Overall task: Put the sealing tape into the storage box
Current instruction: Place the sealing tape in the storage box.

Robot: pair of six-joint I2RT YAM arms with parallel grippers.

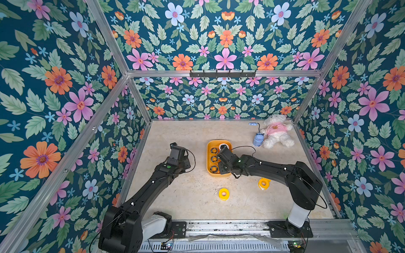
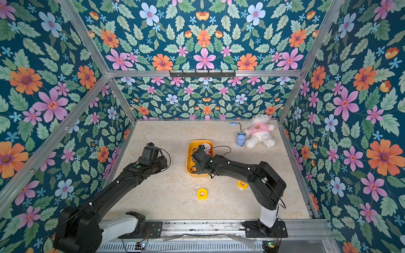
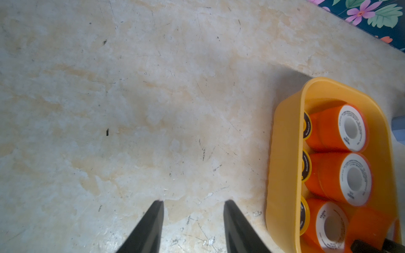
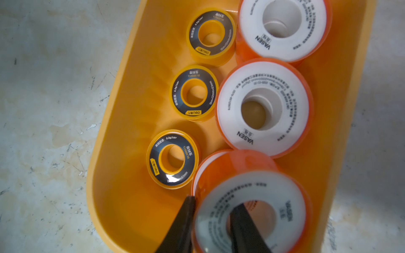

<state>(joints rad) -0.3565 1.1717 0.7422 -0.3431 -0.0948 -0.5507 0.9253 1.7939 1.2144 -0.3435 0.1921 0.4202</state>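
Note:
The storage box (image 1: pixel 210 173) is a shallow yellow-orange tray at mid table. Inside lie three black-and-yellow rings (image 4: pixel 194 93) in a row beside white-faced, orange-rimmed rolls (image 4: pixel 263 108). My right gripper (image 4: pixel 215 201) hangs over the box's near end, shut on a white-faced roll of sealing tape (image 4: pixel 252 186), one finger in its core and one outside the rim. Another such roll (image 4: pixel 210 162) lies partly hidden under it. Two plain yellow rolls (image 1: pixel 224 193) (image 1: pixel 263 183) lie on the table in front of the box. My left gripper (image 3: pixel 194 201) is open and empty above bare table left of the box (image 3: pixel 285 153).
A white teddy bear in a pink shirt (image 1: pixel 276 131) and a blue gadget (image 1: pixel 258 139) lie at the back right. Flowered walls and aluminium rails close in the table. The right arm (image 1: pixel 274 169) reaches across, passing close to one yellow roll.

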